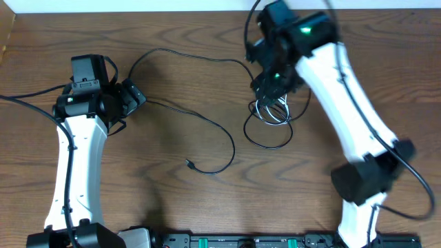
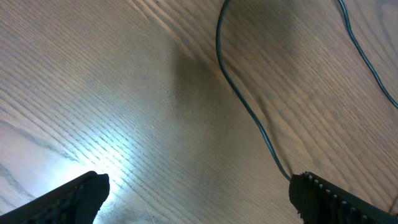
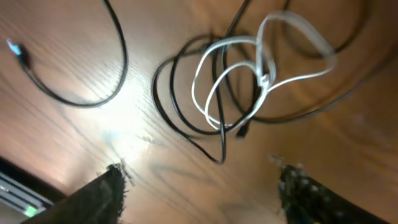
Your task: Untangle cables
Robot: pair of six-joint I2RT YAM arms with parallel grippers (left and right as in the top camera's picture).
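**While the knot sits under the right arm, one cord trails off to the left**

Although the wooden table (image 1: 172, 207) holds all the cables, only the part just right of its middle holds the problem. The right arm (image 1: 344, 89) reaches in over that spot and the left arm (image 1: 72, 158) stands well apart on the left.

The right gripper (image 3: 202, 180) hangs with its fingers spread wide and nothing between them. The tangle (image 1: 272, 114) lies directly below and just ahead of it, so this arm is much the nearer. The left gripper (image 2: 199, 193) is also spread wide and empty.

In the tangle, the white cable (image 3: 230, 81) loops through several black coils. A long black cable (image 1: 207, 118) runs left from there, passes close by the left gripper and curls back toward the near middle. It ends in a small plug (image 1: 188, 163) that lies free. Judged from this, the knot's loose strands lead leftward, so a pull along that line looks likeliest to open it.
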